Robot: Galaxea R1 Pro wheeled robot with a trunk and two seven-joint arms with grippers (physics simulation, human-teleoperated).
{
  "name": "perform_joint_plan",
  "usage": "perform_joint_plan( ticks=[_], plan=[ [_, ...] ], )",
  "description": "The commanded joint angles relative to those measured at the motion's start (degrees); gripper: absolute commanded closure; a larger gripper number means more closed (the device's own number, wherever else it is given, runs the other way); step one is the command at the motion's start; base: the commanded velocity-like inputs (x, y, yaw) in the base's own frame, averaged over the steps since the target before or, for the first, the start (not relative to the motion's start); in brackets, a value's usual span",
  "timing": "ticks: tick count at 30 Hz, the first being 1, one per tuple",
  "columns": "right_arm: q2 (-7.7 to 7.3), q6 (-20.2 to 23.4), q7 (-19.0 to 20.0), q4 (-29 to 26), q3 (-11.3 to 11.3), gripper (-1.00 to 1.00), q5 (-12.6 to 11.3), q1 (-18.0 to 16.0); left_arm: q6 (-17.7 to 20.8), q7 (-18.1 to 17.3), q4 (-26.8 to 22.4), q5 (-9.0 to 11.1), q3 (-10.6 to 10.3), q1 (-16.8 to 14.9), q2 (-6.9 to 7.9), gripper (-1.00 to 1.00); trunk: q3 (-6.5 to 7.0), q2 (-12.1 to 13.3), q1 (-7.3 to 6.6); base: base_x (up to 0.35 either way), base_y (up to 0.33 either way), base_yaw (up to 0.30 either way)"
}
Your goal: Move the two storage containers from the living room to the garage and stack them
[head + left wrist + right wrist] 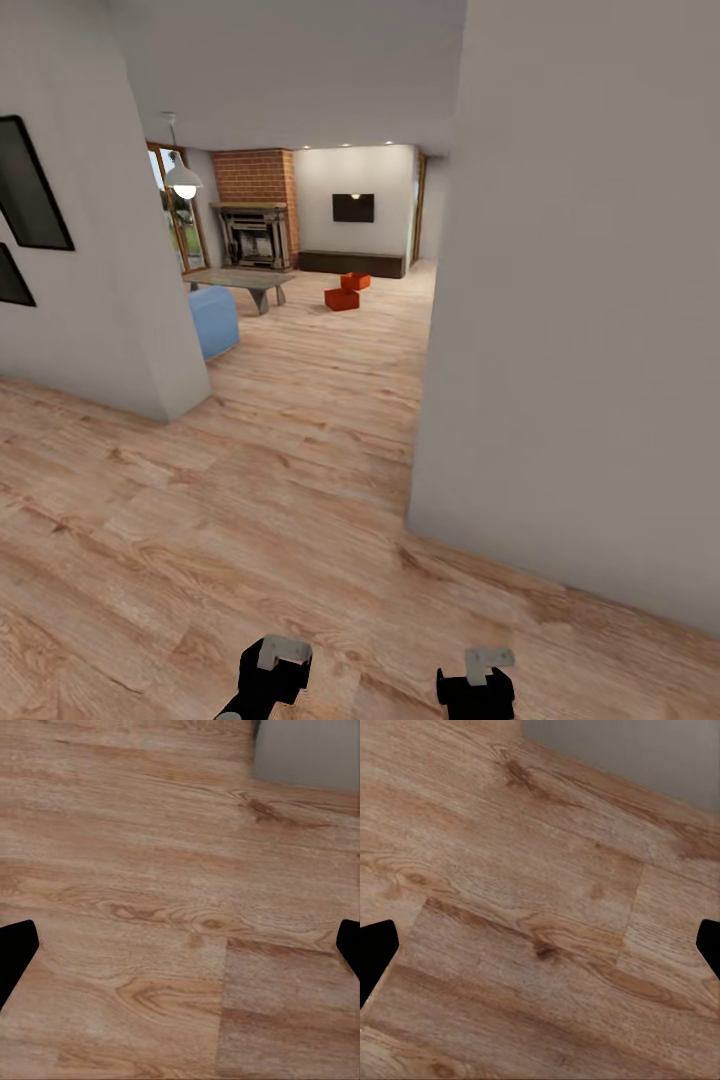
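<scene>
L gripper (268,672) & R gripper (478,680) hung low over plank floor (250,520), both wide open, empty, prob. stowed for driving. Two bins (346,290) sat far off in living rm, near dark cabinet (352,263). Wrist cams gave floor and wall base; head cam gave the bins.

Both arms low at 6 o'clock, pointing down. Left gripper (268,672) and right gripper (478,682) each spread wide, holding nothing.
</scene>
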Motion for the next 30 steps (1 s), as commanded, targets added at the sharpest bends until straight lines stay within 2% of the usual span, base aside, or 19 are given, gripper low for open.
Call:
perform_joint_plan(
  ticks=[1, 24, 30],
  plan=[
    [-0.01, 0.34, -0.37, -0.06, 0.15, -1.0, 0.46, -0.02, -0.21, 0.31, 0.05, 0.22, -0.39, -0.05, 0.04, -1.0, -0.06, -0.03, 0.03, 0.296, 0.201, 0.0],
    [-0.01, 0.34, -0.37, -0.04, 0.15, -1.0, 0.44, -0.02, -0.3, 0.3, 0.05, 0.38, -0.39, -0.05, 0.1, -1.0, -0.06, -0.03, 0.03, 0.296, 0.201, 0.0],
    [-0.01, 0.34, -0.37, -0.04, 0.13, -1.0, 0.39, -0.02, -0.53, 0.05, 0.05, 0.76, -0.43, -0.05, 0.11, -1.0, -0.06, -0.03, 0.03, 0.134, 0.082, 0.0]
  ],
)
